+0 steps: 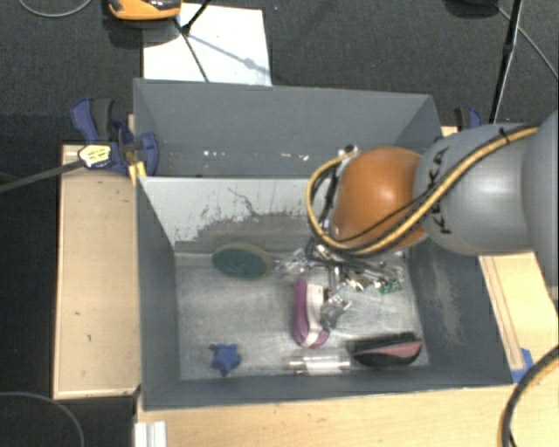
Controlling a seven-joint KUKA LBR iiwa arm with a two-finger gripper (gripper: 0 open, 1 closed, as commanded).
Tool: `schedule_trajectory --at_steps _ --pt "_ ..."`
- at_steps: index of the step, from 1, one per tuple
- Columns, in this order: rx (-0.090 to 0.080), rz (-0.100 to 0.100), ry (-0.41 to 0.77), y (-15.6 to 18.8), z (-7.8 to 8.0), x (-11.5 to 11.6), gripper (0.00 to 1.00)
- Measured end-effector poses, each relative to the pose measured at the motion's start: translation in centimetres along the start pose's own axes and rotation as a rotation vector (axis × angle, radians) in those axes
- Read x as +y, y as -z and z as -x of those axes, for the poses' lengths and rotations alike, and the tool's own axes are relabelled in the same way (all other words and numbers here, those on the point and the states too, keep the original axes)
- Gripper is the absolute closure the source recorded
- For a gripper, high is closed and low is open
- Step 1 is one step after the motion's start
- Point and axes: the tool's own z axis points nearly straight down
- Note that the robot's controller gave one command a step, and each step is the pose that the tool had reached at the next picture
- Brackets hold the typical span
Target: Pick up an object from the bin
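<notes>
in the grey metal bin (166, 288), taken from the pink-and-white curved plastic piece (302, 316) at mid-floor: dark green oval disc (240, 261) behind and left; small blue jagged piece (225, 357) before and left; clear plastic tube (319, 363) just before; black-and-red oblong brush (386, 350) before and right.

Ground all round: dark, near-black surface (349, 44) with a fine woven texture, like carpet. Far side, top of view: 1 white sheet (223, 52) lying flat on it, 1 thin black cable (194, 52) crossing the sheet on a slant. Orange-yellow object (140, 8) cut by the top edge, just beside the sheet's left corner. Another dark cable (35, 177) trails in from the left. Light direct, casting shadows
</notes>
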Motion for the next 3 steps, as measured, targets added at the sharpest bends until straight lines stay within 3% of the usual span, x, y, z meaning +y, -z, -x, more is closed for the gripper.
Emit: schedule_trajectory --at_steps 1,2,3 --pt "0.005 0.0 0.292 2.9 1.4 0.5 0.0" --pt "0.013 0.006 0.522 -0.8 -1.4 -0.6 0.0" --pt "0.012 0.006 0.518 -0.7 -1.4 -0.6 1.0"
